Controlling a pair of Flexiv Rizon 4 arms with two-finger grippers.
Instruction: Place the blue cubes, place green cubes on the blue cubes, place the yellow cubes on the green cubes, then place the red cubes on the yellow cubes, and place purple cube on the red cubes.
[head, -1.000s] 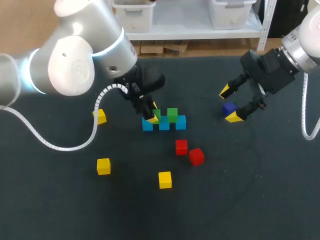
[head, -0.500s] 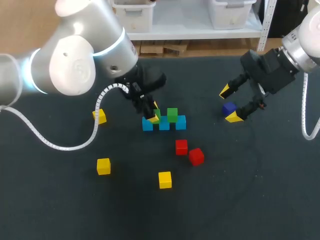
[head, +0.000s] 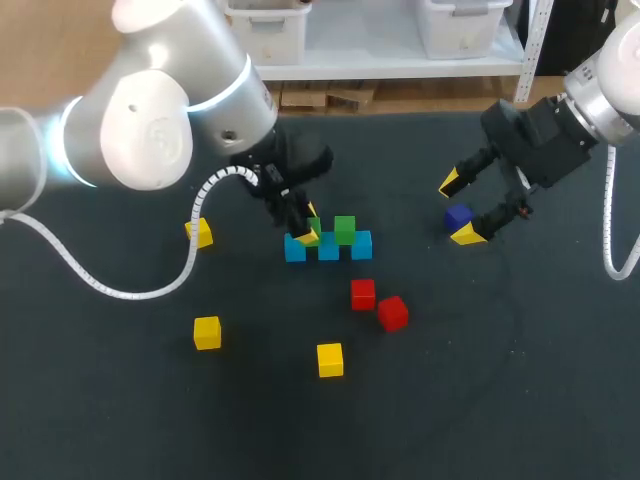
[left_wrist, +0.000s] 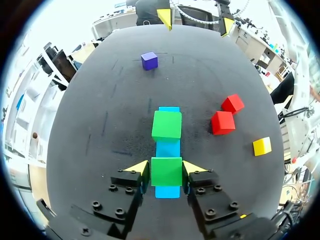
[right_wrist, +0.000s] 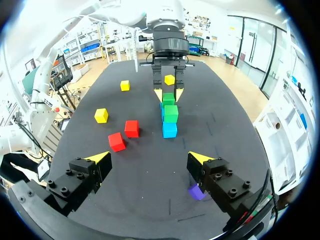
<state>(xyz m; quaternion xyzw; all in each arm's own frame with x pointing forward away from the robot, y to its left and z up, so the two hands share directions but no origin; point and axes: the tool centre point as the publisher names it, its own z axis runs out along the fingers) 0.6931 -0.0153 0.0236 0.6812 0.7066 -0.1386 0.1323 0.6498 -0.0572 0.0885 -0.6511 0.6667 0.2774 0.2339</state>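
Centrally, the left hand (left_wrist: 166, 167) gripped a green cube (left_wrist: 166, 173) atop the blue cubes' (head: 360, 245) left end; the right hand (head: 459, 208) gaped wide. Light and rigid, the cube likely suited pinching across opposite flat faces.

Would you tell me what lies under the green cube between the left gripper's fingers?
Two blue cubes, the row's left end one and the middle one; their tops are partly hidden by the green cube.

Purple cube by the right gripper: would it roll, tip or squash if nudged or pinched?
The purple cube rests flat on the table, so a nudge would probably slide it, not roll it. Its crisp edges suggest a stiff block that should keep shape in a pinch. It looks small beside the open right gripper, so likely light.
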